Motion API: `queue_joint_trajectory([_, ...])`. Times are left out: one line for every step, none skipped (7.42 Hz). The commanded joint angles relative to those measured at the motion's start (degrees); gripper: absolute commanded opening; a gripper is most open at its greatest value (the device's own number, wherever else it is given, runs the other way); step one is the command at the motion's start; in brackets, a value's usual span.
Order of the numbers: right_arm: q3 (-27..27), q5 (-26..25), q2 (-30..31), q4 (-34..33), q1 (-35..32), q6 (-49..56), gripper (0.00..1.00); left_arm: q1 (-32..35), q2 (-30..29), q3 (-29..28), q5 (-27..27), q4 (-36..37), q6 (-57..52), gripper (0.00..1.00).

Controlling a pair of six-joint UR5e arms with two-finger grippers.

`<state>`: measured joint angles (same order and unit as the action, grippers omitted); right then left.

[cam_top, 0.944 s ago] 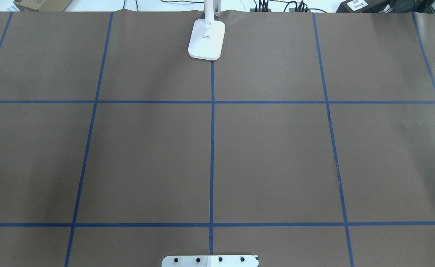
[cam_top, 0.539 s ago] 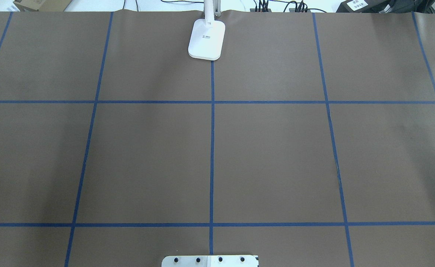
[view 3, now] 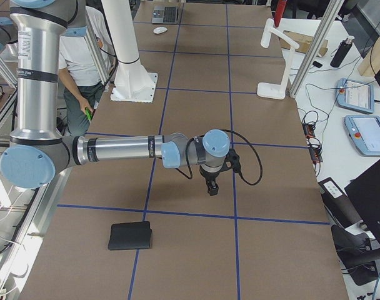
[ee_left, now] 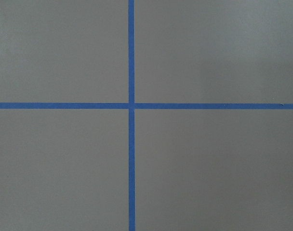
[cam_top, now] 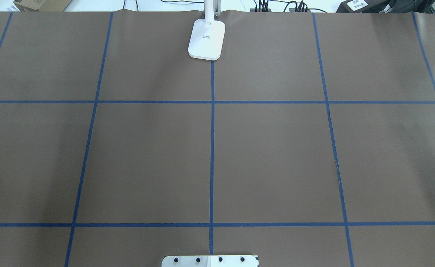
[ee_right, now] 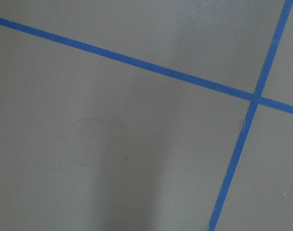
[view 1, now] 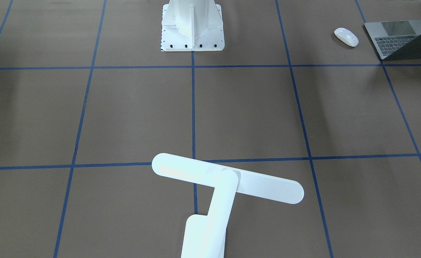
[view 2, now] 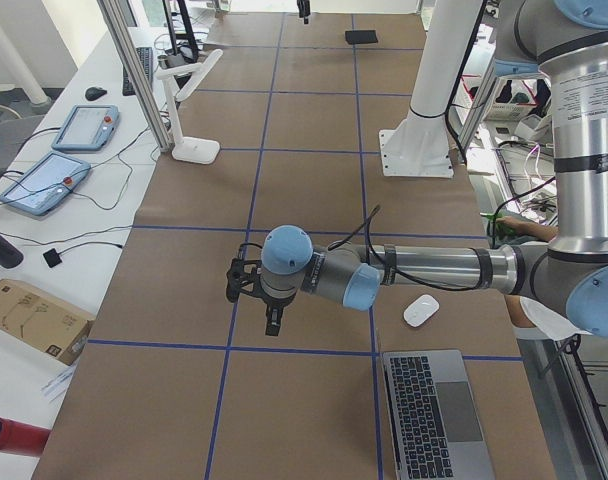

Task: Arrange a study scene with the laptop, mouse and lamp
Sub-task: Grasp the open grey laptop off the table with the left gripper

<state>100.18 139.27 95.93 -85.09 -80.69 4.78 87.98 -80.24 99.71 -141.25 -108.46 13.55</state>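
Exterior left shows the left hand (view 2: 272, 322) pointing down above bare brown paper on the tabletop (view 2: 174, 280), well short of any task thing. Whether it is spread or pressed together cannot be told from this view. The same goes for the right hand (view 3: 210, 186), which hangs over the tabletop's middle strip towards the right end. Both wrist views show only paper and blue tape (ee_left: 131, 105).

The laptop (view 2: 434, 410) lies open at the left end, close to the robot-side edge. The mouse (view 2: 420, 310) is just beside it on the side towards the middle, not touching it. The lamp (cam_top: 206, 39) stands at the far edge, midway along, with its bar head (view 1: 227, 182) reaching inward over the tabletop.

The laptop is probably the heaviest and stiffest piece, with smooth metal that gives little friction. Its lid and hinge look like the weak points, so a pinch on a side edge of the keyboard half, or a slide, seems safer than touching the screen. The mouse is light, rounded and likely slippery, so it should be pinched across its narrow sides, low down. The lamp may tip or swing at its joints, so the slanted arm just above the base looks like the best hold.
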Motion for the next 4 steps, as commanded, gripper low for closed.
queue_joint_trajectory([0.5,-0.3,0.4,0.0,0.1,-0.3,0.99,0.0,1.1,1.0,-1.6,-0.3,0.2,1.00])
queue_joint_trajectory([0.5,-0.4,0.5,0.0,0.1,-0.3,0.99,0.1,1.4,3.0,-1.7,0.1,0.3,1.00])
queue_joint_trajectory([-2.8,0.2,-0.2,0.4,0.1,-0.2,0.99,-0.1,0.4,4.0,-2.0,0.4,0.3,1.00])
queue_joint_trajectory([-4.5,0.1,-0.4,3.8,0.2,0.0,0.99,0.0,1.2,4.9,-2.2,0.4,0.3,1.00])
